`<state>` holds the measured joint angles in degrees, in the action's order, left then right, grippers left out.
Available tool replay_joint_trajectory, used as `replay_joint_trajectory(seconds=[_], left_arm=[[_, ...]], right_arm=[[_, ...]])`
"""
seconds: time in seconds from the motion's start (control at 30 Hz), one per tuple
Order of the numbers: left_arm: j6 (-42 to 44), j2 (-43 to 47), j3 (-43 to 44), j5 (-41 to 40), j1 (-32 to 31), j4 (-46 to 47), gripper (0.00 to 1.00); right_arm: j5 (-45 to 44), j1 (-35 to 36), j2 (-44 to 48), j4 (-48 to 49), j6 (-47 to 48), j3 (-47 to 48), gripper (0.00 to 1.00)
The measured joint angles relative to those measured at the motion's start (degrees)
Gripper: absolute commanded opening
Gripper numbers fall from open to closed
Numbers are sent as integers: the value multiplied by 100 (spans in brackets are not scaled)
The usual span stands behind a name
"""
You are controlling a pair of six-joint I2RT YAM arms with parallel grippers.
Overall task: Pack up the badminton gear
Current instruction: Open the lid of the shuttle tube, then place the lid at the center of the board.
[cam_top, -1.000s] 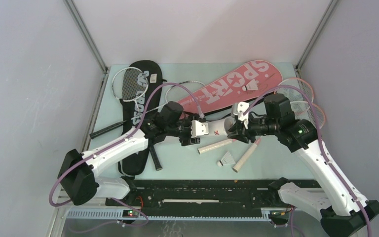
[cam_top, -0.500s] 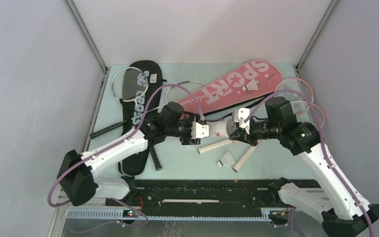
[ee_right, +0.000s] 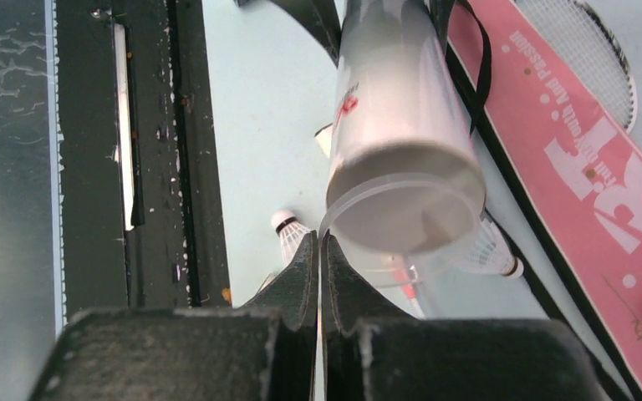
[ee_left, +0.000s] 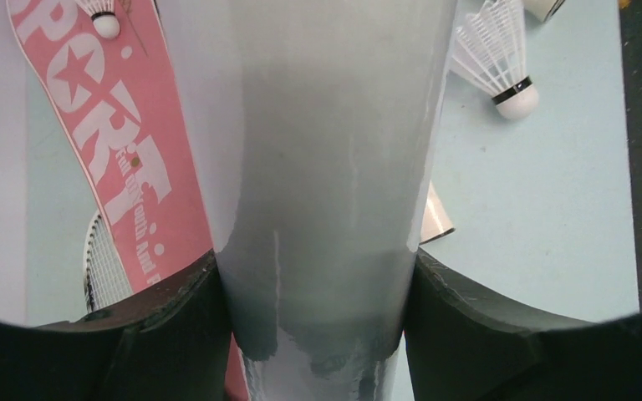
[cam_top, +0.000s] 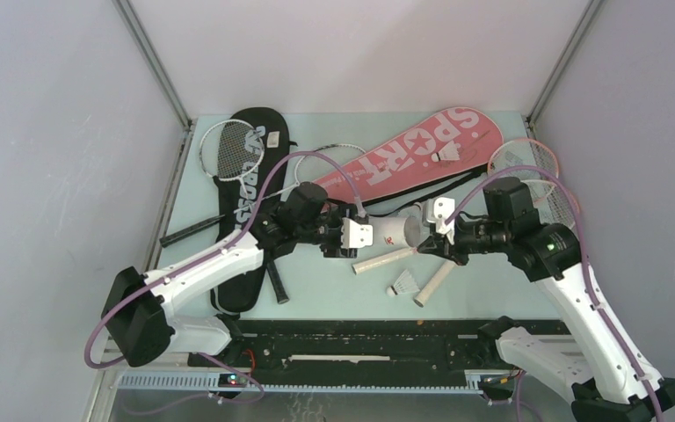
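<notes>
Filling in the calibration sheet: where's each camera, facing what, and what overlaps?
Top external: fixed above and behind the bases, looking down on the table; the left arm and right arm both show.
Left wrist: on the left arm, looking along the left fingers at the white tube clamped between them.
Right wrist: on the right arm, looking past the shut right fingers at the tube's end.
Shared: all three see the tube and the pink SPORT cover.
</notes>
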<state>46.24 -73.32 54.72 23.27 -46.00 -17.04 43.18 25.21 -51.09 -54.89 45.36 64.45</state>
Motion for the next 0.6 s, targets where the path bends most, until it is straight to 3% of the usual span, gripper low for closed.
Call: replay_joint_trajectory(seconds=[0.3, 0.6], left_arm=[[26, -9, -42, -170, 66, -31, 60], [7, 28, -28, -168, 125, -210, 62]], right_arm=[[-251, -238, 352, -258, -138, 0, 0], [-1405, -1075, 597, -90, -844, -7, 0]])
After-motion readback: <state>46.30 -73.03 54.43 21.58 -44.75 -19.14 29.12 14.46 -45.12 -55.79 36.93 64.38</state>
